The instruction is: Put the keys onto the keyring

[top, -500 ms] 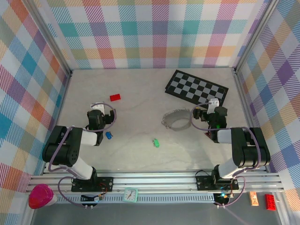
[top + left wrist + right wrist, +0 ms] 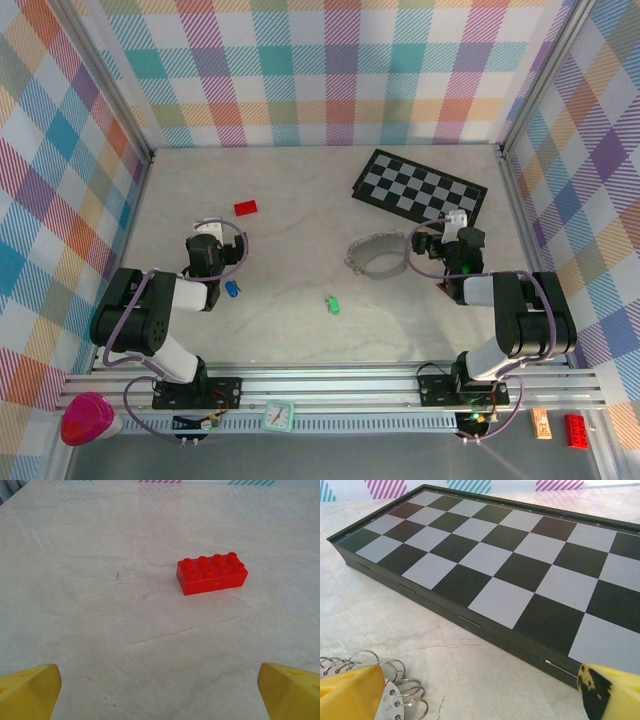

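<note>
In the top view the blue-headed key (image 2: pixel 231 288) lies on the table just right of my left arm. The green-headed key (image 2: pixel 332 304) lies near the table's middle, towards the front. The keyring (image 2: pixel 376 257), a silvery loop carrying many small rings, rests left of my right gripper (image 2: pixel 452 226); its rings (image 2: pixel 402 690) sit beside that gripper's left fingertip (image 2: pixel 350 692). Both grippers are open and hold nothing. My left gripper (image 2: pixel 208 236) points at the red block (image 2: pixel 212 573), with bare table between its yellow fingertips (image 2: pixel 27 690).
A black-and-grey checkerboard (image 2: pixel 420 187) lies at the back right, directly in front of my right gripper (image 2: pixel 480 695), and its near edge (image 2: pixel 470 622) is close. The red block (image 2: pixel 245 208) sits ahead of my left gripper (image 2: pixel 160 695). Plaid walls enclose the table.
</note>
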Motion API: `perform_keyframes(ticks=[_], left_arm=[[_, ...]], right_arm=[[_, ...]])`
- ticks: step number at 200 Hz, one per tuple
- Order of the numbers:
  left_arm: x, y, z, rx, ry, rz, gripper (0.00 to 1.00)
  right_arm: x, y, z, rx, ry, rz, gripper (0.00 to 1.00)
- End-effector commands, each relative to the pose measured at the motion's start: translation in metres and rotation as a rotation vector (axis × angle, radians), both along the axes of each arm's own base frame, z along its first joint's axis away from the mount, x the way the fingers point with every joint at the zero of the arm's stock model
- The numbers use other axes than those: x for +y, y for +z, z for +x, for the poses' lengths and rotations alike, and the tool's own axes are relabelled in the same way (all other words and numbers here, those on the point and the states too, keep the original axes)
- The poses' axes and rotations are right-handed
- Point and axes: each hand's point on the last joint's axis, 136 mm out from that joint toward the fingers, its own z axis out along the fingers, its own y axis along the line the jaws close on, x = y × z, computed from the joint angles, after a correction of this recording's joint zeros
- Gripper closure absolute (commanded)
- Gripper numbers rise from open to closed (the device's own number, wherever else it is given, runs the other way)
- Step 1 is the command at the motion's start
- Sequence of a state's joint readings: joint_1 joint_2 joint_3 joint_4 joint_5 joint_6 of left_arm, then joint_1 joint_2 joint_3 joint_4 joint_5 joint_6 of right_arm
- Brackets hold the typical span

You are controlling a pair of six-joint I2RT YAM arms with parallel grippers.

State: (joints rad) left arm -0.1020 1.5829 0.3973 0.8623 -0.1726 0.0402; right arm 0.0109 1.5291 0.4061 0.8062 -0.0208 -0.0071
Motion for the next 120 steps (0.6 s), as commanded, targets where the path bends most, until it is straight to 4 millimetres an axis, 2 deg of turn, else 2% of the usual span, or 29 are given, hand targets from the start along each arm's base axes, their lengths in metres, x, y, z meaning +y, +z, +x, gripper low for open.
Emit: perform_keyframes(ticks=[1, 89, 120], left_arm=[[0.003, 0.007, 0.005, -0.017, 0.008, -0.016, 0.00], [0.003, 0.008, 0.003, -0.024, 0.005, -0.016, 0.00], [-0.002, 0.030, -0.003, -0.058, -0.033, -0.014, 0.00]], right_arm=[[0.000, 0.005, 0.004, -0.013, 0.004, 0.018, 0.01], [0.000, 0.006, 0.004, -0.019, 0.003, 0.015, 0.01], [0.001, 0.024, 0.000, -0.010, 0.009, 0.017, 0.01]])
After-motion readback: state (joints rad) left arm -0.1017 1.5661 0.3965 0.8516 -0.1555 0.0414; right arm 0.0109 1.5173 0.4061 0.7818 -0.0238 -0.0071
